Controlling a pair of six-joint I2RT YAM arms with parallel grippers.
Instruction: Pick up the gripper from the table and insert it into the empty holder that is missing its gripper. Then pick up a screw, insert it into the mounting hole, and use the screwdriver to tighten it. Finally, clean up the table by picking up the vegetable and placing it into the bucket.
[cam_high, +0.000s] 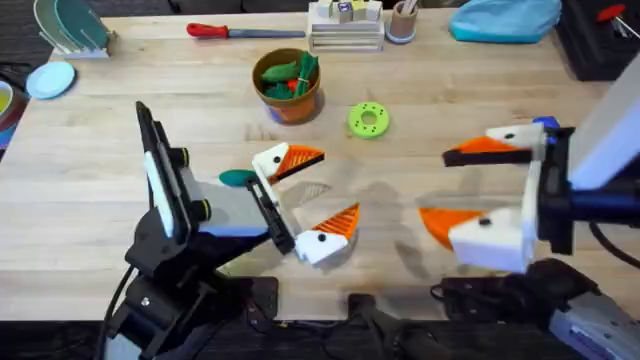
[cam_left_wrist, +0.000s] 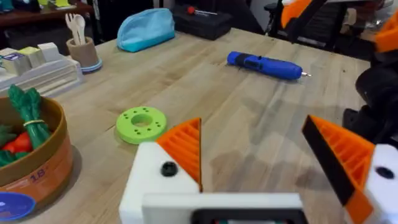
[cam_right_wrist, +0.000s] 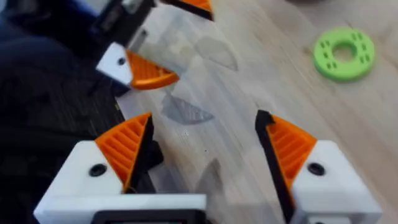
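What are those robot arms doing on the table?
Two robot arms hover over a wooden table, and neither is holding anything. The left gripper and the right gripper both have their white and orange fingers spread open. A small dark green vegetable lies beside the left gripper, not yet in the bucket, which already holds toy vegetables. A lime-green disc sits near the bucket, and the blue screwdriver lies untouched farther along the table.

Two claws (cam_high: 298, 200) (cam_high: 478, 190), one bucket (cam_high: 290, 100) (vegetables inside), one green disc (cam_high: 368, 120), one blue screwdriver (cam_left_wrist: 264, 65).
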